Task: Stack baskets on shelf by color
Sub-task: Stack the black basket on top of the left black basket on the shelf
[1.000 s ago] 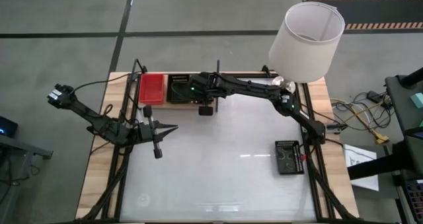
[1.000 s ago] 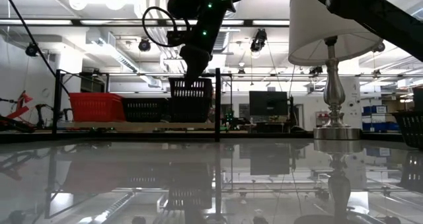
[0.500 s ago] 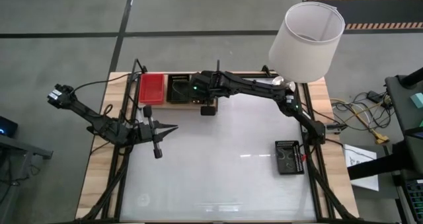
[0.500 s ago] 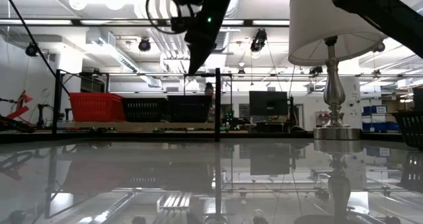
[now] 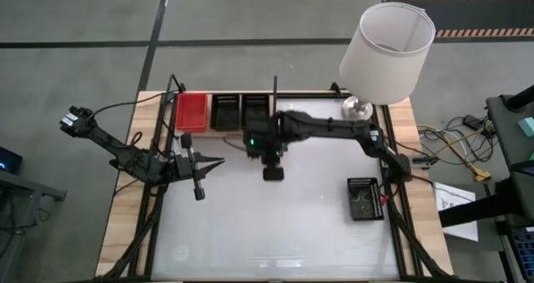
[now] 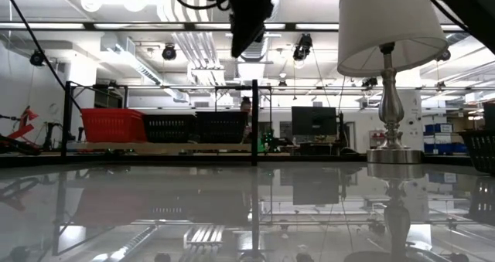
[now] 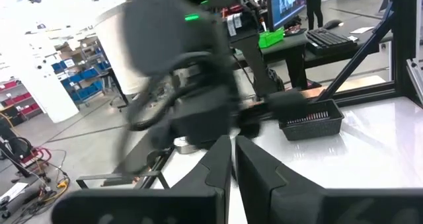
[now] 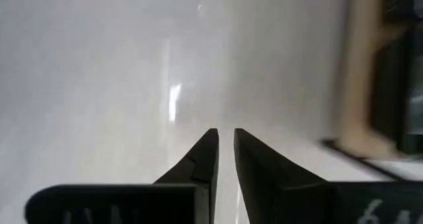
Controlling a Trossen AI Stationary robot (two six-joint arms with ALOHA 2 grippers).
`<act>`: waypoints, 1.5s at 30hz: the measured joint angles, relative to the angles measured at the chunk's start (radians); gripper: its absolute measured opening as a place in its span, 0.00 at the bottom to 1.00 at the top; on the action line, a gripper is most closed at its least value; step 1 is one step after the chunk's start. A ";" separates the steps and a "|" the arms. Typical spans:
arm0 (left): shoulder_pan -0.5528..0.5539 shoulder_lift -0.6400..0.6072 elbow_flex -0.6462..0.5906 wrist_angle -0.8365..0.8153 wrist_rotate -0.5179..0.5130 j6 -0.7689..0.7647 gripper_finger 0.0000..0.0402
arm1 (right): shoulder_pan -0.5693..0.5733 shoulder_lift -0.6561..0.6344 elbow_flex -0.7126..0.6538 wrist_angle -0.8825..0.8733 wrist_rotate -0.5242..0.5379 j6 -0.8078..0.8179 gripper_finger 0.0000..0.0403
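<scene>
On the light-wood shelf (image 5: 227, 132) at the far edge a red basket (image 5: 191, 112) and two black baskets (image 5: 224, 112) (image 5: 254, 112) stand side by side on their bases; the low view shows them in a row as red basket (image 6: 114, 124), black basket (image 6: 168, 127) and black basket (image 6: 222, 127). Another black basket (image 5: 365, 199) lies on the white table near the right edge. My right gripper (image 5: 272, 171) hovers over the table just in front of the shelf, open by a narrow gap (image 8: 225, 137), holding nothing. My left gripper (image 5: 217, 162) waits shut at the table's left.
A lamp with a white shade (image 5: 388, 53) stands at the far right corner, its base (image 6: 390, 155) on the table. A black upright divider (image 6: 254, 123) closes the shelf's right end. The black basket (image 7: 310, 118) also shows in the left wrist view.
My right gripper set the black basket it carried onto the shelf, right of the other black basket, and let go. It then rose and drew back toward the near edge, out over the white table. The basket stays on the shelf.
</scene>
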 joint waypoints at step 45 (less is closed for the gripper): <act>-0.032 0.002 0.002 0.041 0.001 -0.003 0.02 | 0.826 -0.667 -1.128 0.070 0.087 0.936 0.35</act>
